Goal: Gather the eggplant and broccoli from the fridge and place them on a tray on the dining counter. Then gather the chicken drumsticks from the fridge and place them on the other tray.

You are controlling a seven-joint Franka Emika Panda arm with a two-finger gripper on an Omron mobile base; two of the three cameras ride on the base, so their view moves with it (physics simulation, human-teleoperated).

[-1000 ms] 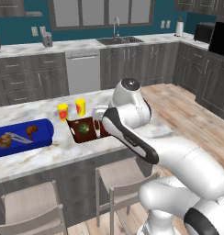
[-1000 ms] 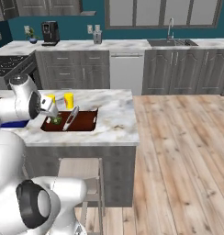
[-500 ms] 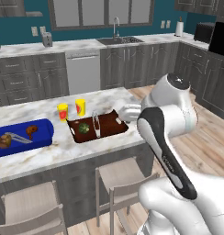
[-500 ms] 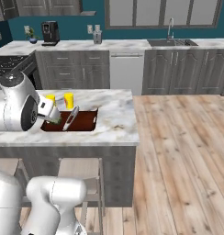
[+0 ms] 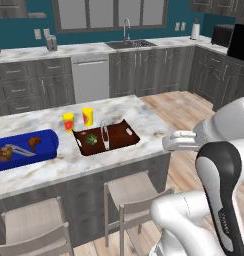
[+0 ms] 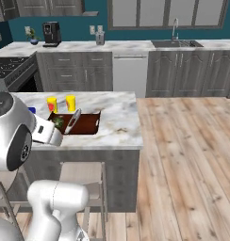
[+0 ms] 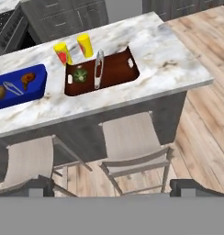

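Left base view: a brown tray (image 5: pixel 128 138) is seen on the marble counter (image 5: pixel 154 120), carrying a green broccoli (image 5: pixel 91 140) at its left end and a pair of metal tongs (image 5: pixel 104 135) laid across the middle. No eggplant can be made out on it. Just behind the tray stand two yellow cups (image 5: pixel 77 119). Further left lies a blue tray (image 5: pixel 48 145) with a brown chicken drumstick (image 5: pixel 34 142), a second brownish piece at its far left end and another pair of tongs. The fridge is not in this picture.

Right base view: the same brown tray (image 6: pixel 91 123) is seen from the other side, with the tongs (image 6: pixel 72 120) leaning over its rim and the broccoli partly hidden behind the arm's white link. A stool (image 6: pixel 82 172) stands below the counter edge.

Hand view: the hand (image 7: pixel 112 188) is held well back from the counter and above the stools, its two dark fingertips (image 7: pixel 193 187) spread as wide as they go — nothing is between them. The broccoli (image 7: pixel 80 75) is confirmed in the brown tray; the drumstick (image 7: pixel 26 79) is in the blue one.

Judgement on progress — broccoli delivered, chicken apparently delivered to the other tray. The eggplant is not identifiable anywhere; if it is missing, one fridge trip would remain.
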